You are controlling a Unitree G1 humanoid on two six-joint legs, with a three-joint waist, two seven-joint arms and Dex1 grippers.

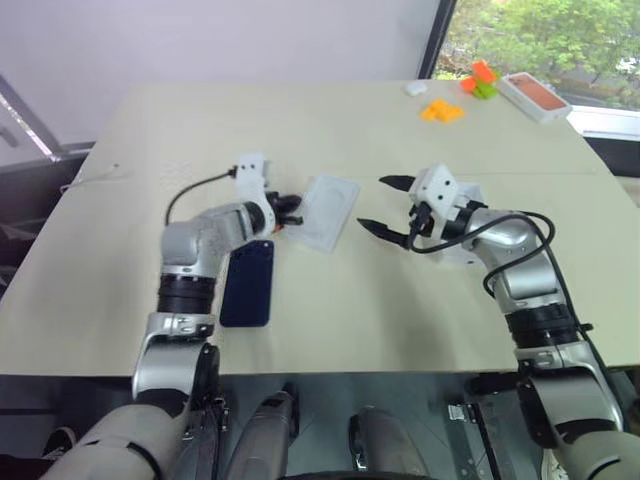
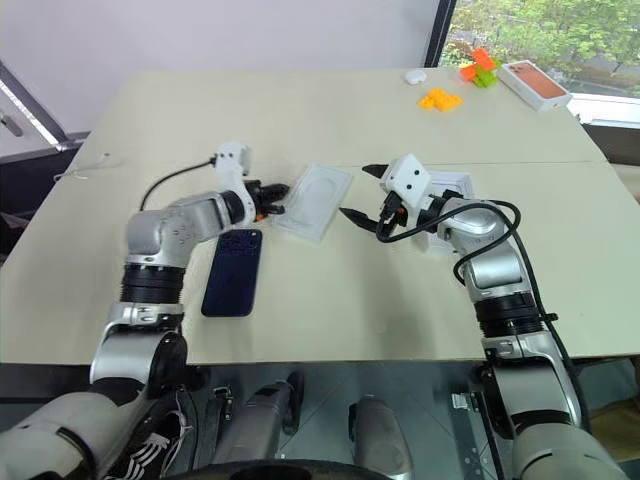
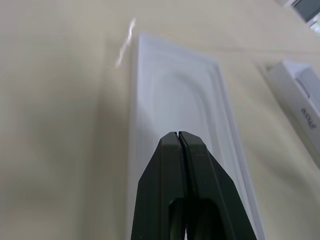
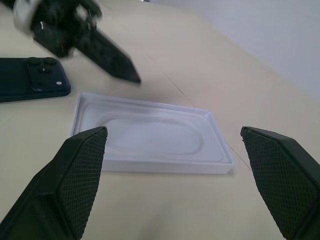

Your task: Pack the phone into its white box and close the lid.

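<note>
Right wrist view gives me the white box [image 4: 150, 137] lying open side up on the table [image 1: 330, 130], its oval recess showing, with the phone [image 4: 30, 78] flat beside it, camera cluster up. My left gripper [image 1: 291, 212] hangs just over the box's near edge, fingers pressed together on nothing. My right gripper [image 1: 385, 206] faces the box from the other side, jaws spread wide. Behind the right wrist sits another white box piece [image 2: 452, 190], partly hidden. Far corner: orange blocks [image 1: 442, 111], an orange-topped box [image 1: 535, 96].
</note>
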